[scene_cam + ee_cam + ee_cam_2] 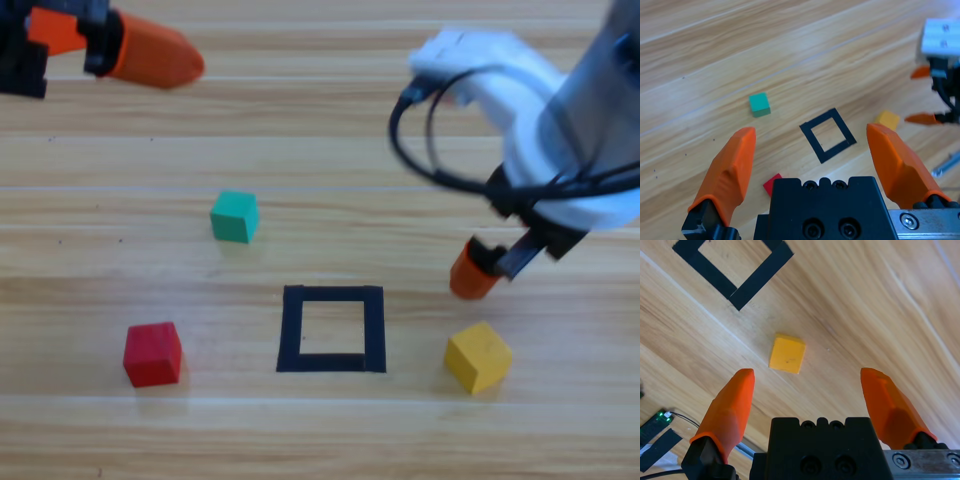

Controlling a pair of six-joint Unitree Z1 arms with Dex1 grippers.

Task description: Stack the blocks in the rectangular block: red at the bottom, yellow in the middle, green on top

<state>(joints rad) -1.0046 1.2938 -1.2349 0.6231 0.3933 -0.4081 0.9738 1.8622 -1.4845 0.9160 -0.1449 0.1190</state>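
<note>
The red cube sits at the front left, the teal-green cube farther back, and the yellow cube at the front right. Between them lies the black tape square with bare wood inside. My right gripper hangs open just behind and above the yellow cube; its wrist view shows the yellow cube ahead of the spread jaws. My left gripper waits open at the back left, holding nothing. Its wrist view takes in the green cube, tape square, yellow cube and red cube.
The right arm's black cables loop over the table behind the right gripper. In the right wrist view a small circuit board and black tape strips lie off the table's edge. Bare wood surrounds the cubes.
</note>
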